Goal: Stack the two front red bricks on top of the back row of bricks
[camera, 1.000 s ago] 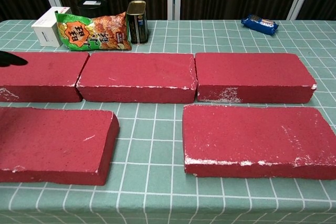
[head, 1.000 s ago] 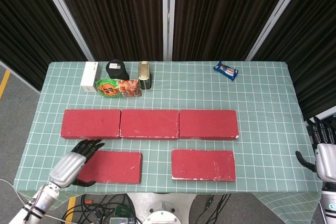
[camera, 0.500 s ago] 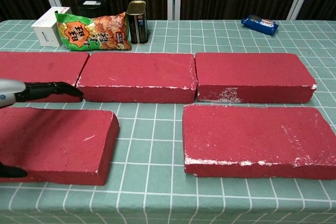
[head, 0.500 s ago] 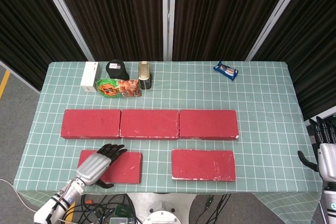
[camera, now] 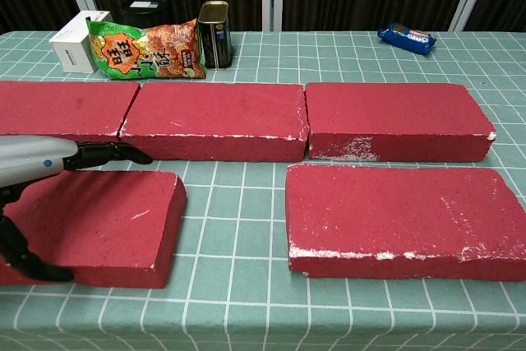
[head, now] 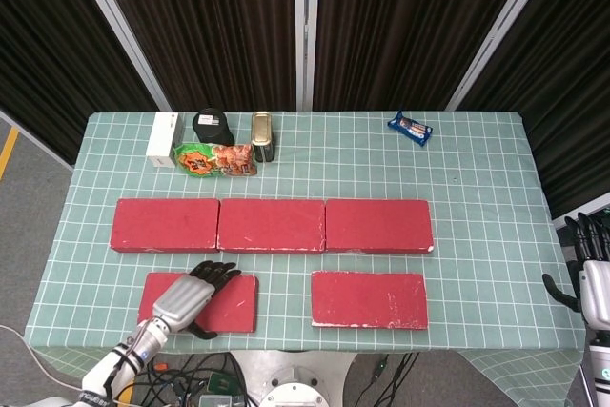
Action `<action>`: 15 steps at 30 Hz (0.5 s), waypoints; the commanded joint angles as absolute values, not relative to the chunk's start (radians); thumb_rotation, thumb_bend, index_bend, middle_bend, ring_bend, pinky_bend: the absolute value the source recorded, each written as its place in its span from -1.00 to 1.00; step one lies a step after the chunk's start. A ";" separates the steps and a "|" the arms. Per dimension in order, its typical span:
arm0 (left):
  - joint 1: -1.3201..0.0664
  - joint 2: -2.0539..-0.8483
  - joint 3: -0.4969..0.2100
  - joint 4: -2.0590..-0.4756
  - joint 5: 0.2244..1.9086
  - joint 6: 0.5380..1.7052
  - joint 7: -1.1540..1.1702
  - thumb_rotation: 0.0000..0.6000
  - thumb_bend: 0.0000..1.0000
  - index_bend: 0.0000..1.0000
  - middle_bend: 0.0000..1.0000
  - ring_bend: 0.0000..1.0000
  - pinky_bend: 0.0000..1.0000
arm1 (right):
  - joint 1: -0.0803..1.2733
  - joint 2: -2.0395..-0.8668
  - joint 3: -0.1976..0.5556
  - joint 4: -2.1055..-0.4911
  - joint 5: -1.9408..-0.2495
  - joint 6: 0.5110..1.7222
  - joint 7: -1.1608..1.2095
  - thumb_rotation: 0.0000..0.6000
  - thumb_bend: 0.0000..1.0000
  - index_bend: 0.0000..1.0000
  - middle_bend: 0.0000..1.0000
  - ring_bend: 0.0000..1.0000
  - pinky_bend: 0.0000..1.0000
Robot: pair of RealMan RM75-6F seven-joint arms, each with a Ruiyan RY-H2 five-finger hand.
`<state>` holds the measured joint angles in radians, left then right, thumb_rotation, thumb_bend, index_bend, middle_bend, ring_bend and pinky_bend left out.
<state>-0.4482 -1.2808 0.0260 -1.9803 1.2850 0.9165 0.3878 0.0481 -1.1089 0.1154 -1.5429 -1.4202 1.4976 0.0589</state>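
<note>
Currently the front left red brick [head: 224,302] lies flat at lower left of the head view, with the left hand [head: 188,295] laid over its top, fingers [head: 217,272] reaching past the far edge. In the chest view the thumb [camera: 25,262] sits against the brick's near face while the fingers [camera: 107,154] stretch over its far edge, so the hand spans the brick; whether it's actually clamped, can't tell.

Front right red brick [head: 368,298] lies flat at lower centre-right, untouched, apart from the left one. Back row of bricks [head: 272,225] runs across mid-frame, three end to end and touching, nothing stacked on top.

Right hand [head: 591,272] is off the desk [head: 477,188] at the lower right edge, fingers up and apart, holding nothing.

Upper left of the desk: white box [head: 161,138], black round container [head: 212,126], snack bag [head: 215,160], tin can [head: 262,135], all clustered. Blue wrapped snack [head: 410,128] sits alone at upper right.
</note>
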 commanded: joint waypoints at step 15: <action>-0.464 -1.277 0.045 -1.975 1.226 0.948 0.385 1.00 -0.96 -0.95 -0.71 -1.00 -0.97 | 0.048 -1.119 0.119 -1.537 -1.415 1.498 0.054 1.00 -0.62 -1.00 -1.00 -1.00 -1.00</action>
